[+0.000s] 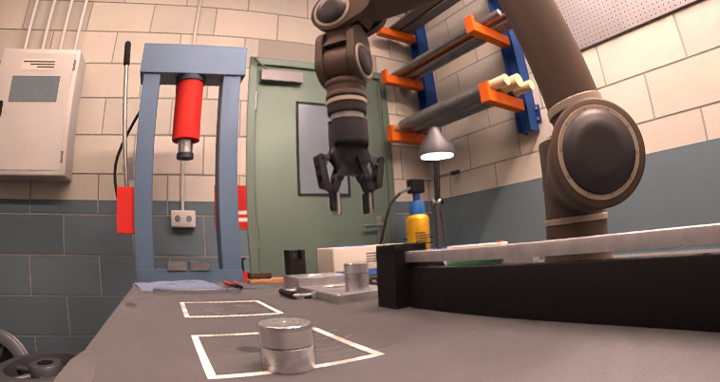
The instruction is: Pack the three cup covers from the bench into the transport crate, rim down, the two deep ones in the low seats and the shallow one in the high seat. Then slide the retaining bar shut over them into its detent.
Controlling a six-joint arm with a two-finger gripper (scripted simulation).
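The inside of the black transport crate (549, 289) is hidden behind its near wall, so its seats and any covers in them do not show. A pale retaining bar (564, 245) lies along the crate's top. One metal cup cover (286, 344) sits in the near taped square on the bench. Another metal cover (356, 276) stands farther back on a grey plate, next to the crate's left end. My gripper (349, 208) hangs well above that far cover, open and empty.
The crate's left end post (392, 275) stands close to the right of the far cover. A second taped square (229, 308) lies empty. A blue press frame (187, 163), a desk lamp (436, 178) and a yellow bottle (418, 226) stand at the back.
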